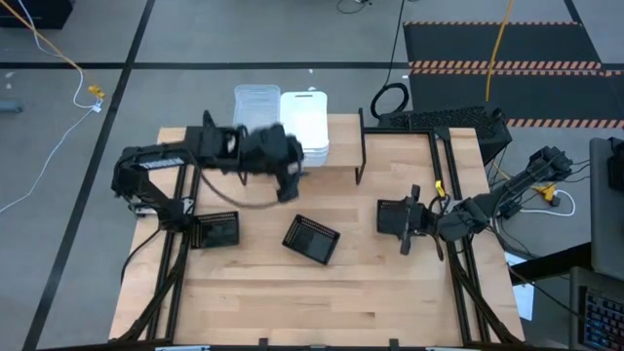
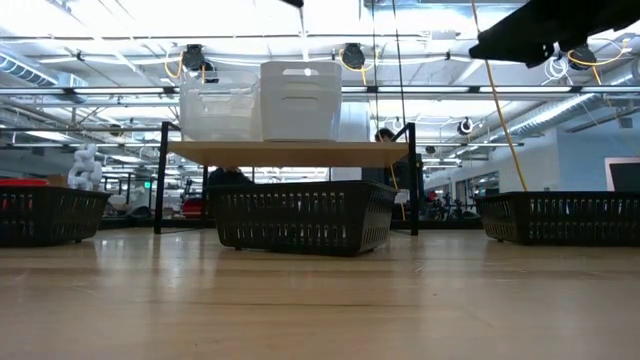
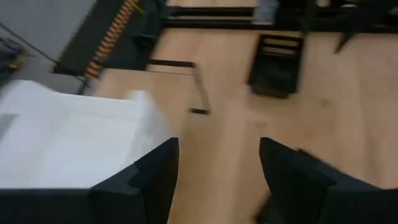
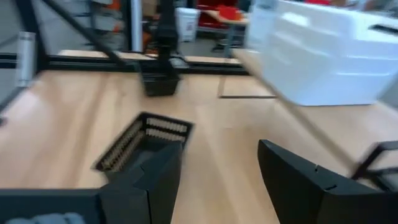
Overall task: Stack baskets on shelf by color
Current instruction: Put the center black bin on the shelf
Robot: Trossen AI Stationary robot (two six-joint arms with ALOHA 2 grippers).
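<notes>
The shelf (image 1: pixel 341 146) stands at the table's far side. On it rest a clear basket stack (image 1: pixel 255 102) and a white basket stack (image 1: pixel 304 122), side by side, also seen in the low view as clear (image 2: pixel 220 105) and white (image 2: pixel 300 100). Three black baskets lie on the table: left (image 1: pixel 216 231), middle (image 1: pixel 312 239), right (image 1: pixel 393 216). My left gripper (image 1: pixel 290 185) hovers open just in front of the shelf, near the white stack (image 3: pixel 74 143). My right gripper (image 1: pixel 409 222) is open above the right black basket, holding nothing.
Black frame rails run along the table's left and right sides (image 1: pixel 458 283). The shelf's thin black legs (image 1: pixel 363 156) stand on the tabletop. Open wood lies along the near edge (image 1: pixel 312 302). Cables and a mat lie on the floor beyond the table.
</notes>
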